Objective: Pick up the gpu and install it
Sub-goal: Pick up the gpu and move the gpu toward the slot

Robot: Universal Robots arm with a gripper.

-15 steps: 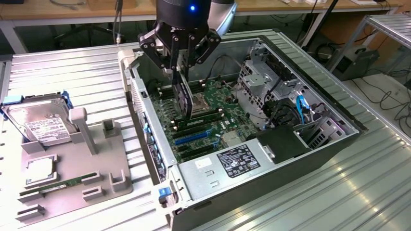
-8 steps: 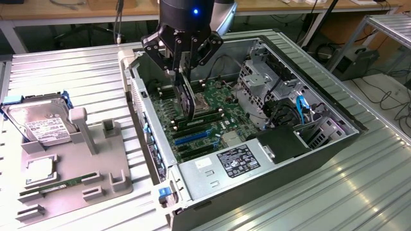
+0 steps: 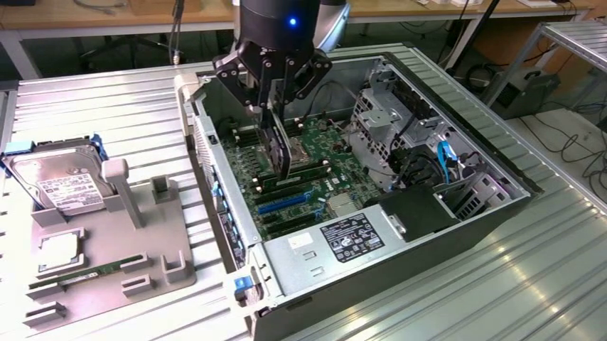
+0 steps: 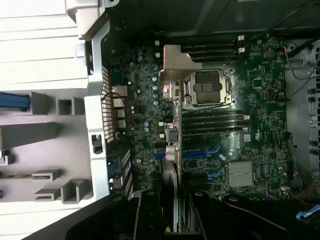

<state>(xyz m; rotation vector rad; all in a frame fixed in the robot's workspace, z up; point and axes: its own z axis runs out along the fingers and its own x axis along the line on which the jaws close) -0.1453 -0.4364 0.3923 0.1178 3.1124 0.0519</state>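
The gpu (image 3: 280,153) hangs edge-on inside the open computer case (image 3: 455,106), a slim black card held upright above the green motherboard (image 3: 313,153). My gripper (image 3: 275,106) is shut on its upper edge. The card's lower end hovers near the CPU socket and the memory slots, a little above the blue expansion slots (image 3: 284,202). In the wrist view the gpu's silver end bracket (image 4: 172,75) points away from me over the board. The card's body (image 4: 170,185) runs back between my gripper (image 4: 172,212) fingers. Blue slots (image 4: 200,155) lie just beside it.
A grey fixture plate (image 3: 142,249) at the exterior view's left holds a silver hard drive (image 3: 57,181), a chip (image 3: 59,249) and a green RAM stick (image 3: 85,273). Inside the case are a drive cage (image 3: 379,121), a labelled power supply (image 3: 351,238), cables and a small heatsink (image 4: 242,172).
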